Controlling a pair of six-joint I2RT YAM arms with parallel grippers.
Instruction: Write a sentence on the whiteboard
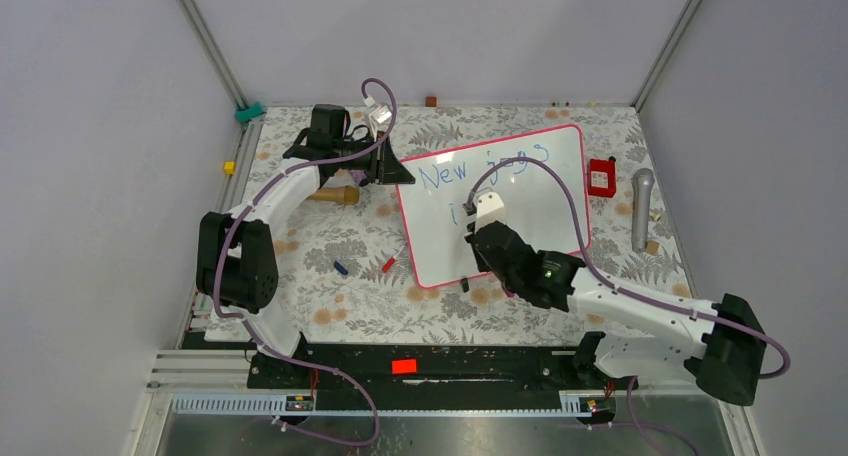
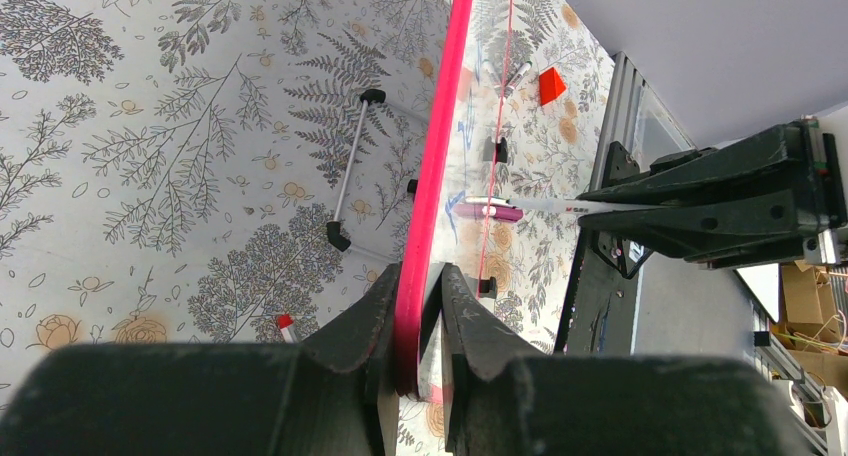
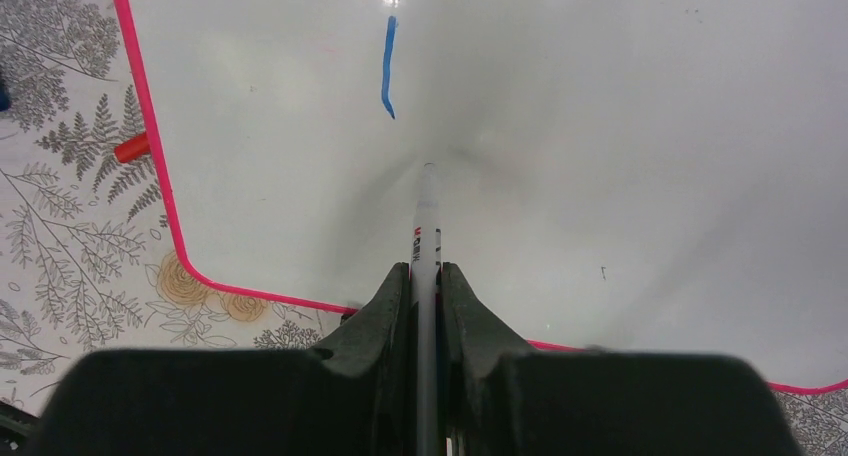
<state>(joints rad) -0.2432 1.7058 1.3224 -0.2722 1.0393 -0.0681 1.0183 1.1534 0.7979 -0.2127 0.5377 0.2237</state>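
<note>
- The whiteboard [image 1: 535,201], on the table [image 1: 330,306], was steadied for writing: its far-left corner was pinched by the left gripper [image 2: 418,306], whose jaws were narrowed onto the frame.
- A marker [image 3: 425,216] was clamped in the right gripper [image 3: 425,276] and aimed at the whiteboard's lower left, beneath the sentence [image 1: 450,174], where a second line was begun.

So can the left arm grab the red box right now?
Probably not: the left gripper is clamped on the edge of the whiteboard, and the red box lies past the board's opposite side.

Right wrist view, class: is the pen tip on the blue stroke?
No: the pen has its tip over bare whiteboard, below and apart from the blue stroke.
</note>
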